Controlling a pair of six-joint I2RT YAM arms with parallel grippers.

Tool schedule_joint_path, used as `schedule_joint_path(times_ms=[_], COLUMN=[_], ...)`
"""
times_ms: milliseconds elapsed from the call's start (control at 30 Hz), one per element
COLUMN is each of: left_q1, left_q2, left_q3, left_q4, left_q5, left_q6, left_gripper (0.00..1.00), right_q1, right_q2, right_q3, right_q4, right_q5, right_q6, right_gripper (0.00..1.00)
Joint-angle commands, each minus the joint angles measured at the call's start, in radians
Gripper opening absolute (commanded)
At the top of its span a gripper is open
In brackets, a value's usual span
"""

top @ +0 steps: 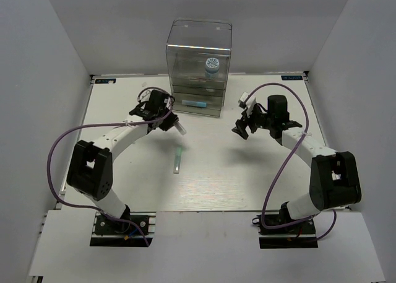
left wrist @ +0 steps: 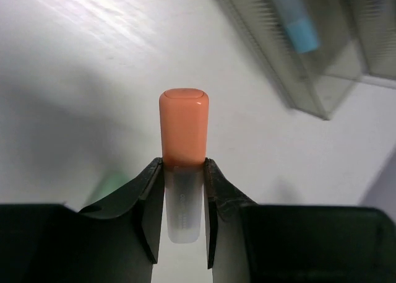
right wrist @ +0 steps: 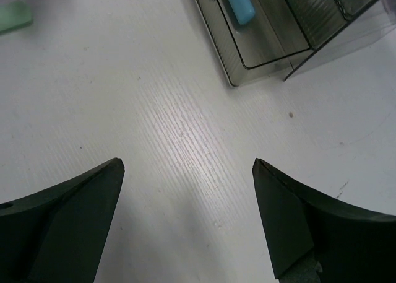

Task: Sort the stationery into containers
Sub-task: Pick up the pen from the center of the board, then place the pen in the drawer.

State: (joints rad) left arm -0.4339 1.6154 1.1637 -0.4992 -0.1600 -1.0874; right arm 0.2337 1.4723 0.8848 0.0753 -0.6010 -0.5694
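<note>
Since the top view puts the orange-capped marker (top: 180, 127) left of centre near the cabinet (top: 198, 47), and the left wrist view shows the left fingers (left wrist: 151, 196) clamped on its barrel, carry it level to a drawer, while the right fingers (right wrist: 68, 215), lower frame, stand apart.

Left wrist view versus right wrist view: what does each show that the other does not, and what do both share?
Left wrist only: the left hand clamped on the orange-capped marker, cap pointing toward the camera. Right wrist only: the right hand open and empty above the table. Both: the light-blue marker lying in a clear drawer, and the white table.
</note>
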Motion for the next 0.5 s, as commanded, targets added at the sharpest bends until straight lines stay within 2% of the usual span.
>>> schedule_joint_path(times_ms=[0,33,233,267,367,400,467], left_q1=[0.014,0.014,0.014,0.014,0.003,0.003,0.003], left_q2=[0.044,0.063,0.257,0.279,0.357,0.374,0.400], left_q3=[0.036,0.056,0.227,0.279,0.371,0.389,0.401], left_q4=[0.187,0.214,0.379,0.389,0.378,0.369,0.369], left_q5=[0.091,0.102,0.102,0.091,0.062,0.062,0.051], left_q6=[-0.104,-0.132,-0.299,-0.328,-0.388,-0.410,-0.454], left_gripper=[0.00,0.00,0.00,0.00,0.00,0.00,0.00], right_q1=[-0.020,-0.023,-0.042,-0.043,-0.046,-0.048,-0.053], right_q2=[-0.018,-0.024,-0.056,-0.064,-0.076,-0.078,-0.084], right_q3=[-0.012,-0.026,-0.053,-0.058,-0.073,-0.075,-0.079], right_q4=[-0.023,-0.019,-0.011,-0.009,-0.012,-0.015,-0.016], right_q5=[0.006,0.001,-0.020,-0.026,-0.040,-0.043,-0.051], right_q6=[0.037,0.040,0.062,0.066,0.066,0.068,0.074], right_gripper=[0.90,0.90,0.65,0.57,0.41,0.28,0.13])
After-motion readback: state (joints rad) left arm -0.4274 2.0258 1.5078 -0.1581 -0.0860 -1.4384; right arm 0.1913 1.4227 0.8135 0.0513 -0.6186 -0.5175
